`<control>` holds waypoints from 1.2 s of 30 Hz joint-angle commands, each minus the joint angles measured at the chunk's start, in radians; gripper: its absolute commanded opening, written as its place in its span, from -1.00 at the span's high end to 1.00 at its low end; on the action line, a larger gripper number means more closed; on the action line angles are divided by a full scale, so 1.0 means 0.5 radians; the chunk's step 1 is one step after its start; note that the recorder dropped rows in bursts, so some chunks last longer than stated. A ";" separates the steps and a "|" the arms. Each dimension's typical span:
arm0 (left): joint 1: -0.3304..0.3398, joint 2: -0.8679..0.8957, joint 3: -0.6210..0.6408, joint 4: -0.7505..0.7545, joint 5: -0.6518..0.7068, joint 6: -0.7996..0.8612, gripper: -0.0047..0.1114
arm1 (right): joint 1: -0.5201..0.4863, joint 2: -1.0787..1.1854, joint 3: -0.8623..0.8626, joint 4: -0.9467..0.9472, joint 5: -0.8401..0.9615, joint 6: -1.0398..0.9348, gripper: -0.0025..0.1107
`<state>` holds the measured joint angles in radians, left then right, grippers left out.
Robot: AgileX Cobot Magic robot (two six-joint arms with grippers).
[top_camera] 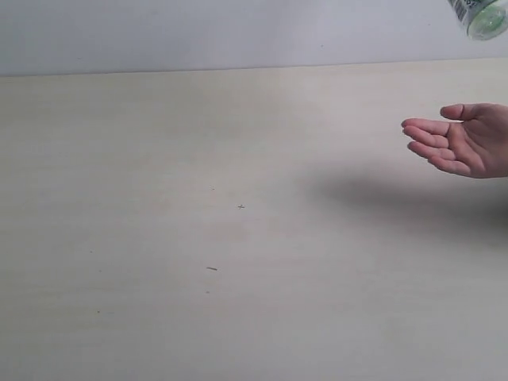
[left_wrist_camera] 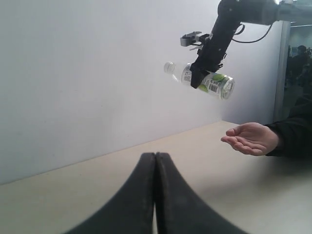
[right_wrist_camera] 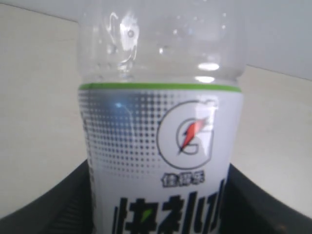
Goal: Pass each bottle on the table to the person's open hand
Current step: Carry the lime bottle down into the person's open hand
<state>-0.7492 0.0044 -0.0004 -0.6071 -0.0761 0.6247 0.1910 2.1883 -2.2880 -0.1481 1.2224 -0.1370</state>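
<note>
Spanning the view, the pale table (top_camera: 198,238) meets a white wall (top_camera: 198,32).

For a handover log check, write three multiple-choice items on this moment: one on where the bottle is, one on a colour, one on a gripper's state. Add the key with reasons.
1. Where is the small clear plastic bottle with the green-banded label?
A. Standing on the pale beige wood-grain table.
B. Held in the air by the black right gripper.
C. Lying in the person's open bare hand.

2. What colour is that bottle's cap?
A. Black.
B. White.
C. Red.

3. How is the black left gripper?
A. Wide open.
B. Shut on a bottle.
C. Shut, holding nothing.

Key:
1 B, the left wrist view shows it gripped higher than table and hand.
2 B, the cap shows white in the left wrist view.
3 C, it is closed tight with nothing between.
</note>
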 commanded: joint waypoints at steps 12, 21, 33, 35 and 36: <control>0.008 -0.009 0.001 0.007 -0.007 -0.010 0.92 | -0.036 -1.166 1.007 0.177 -0.003 0.090 0.96; 0.008 -0.009 0.001 0.007 -0.007 -0.010 0.92 | -0.032 -1.530 1.709 0.191 -0.003 0.142 0.96; 0.008 -0.009 0.001 0.007 -0.007 -0.010 0.92 | -0.032 -1.428 2.369 0.316 -0.661 0.192 0.96; 0.008 -0.009 0.001 0.007 -0.007 -0.010 0.92 | -0.032 -1.383 2.389 0.316 -0.720 0.192 0.96; 0.008 -0.009 0.001 0.007 -0.007 -0.010 0.92 | -0.032 -1.356 2.393 0.316 -0.733 0.196 0.96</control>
<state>-0.7492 0.0044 -0.0004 -0.6071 -0.0761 0.6247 0.1773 1.4856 -1.1028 0.0059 0.9156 -0.0431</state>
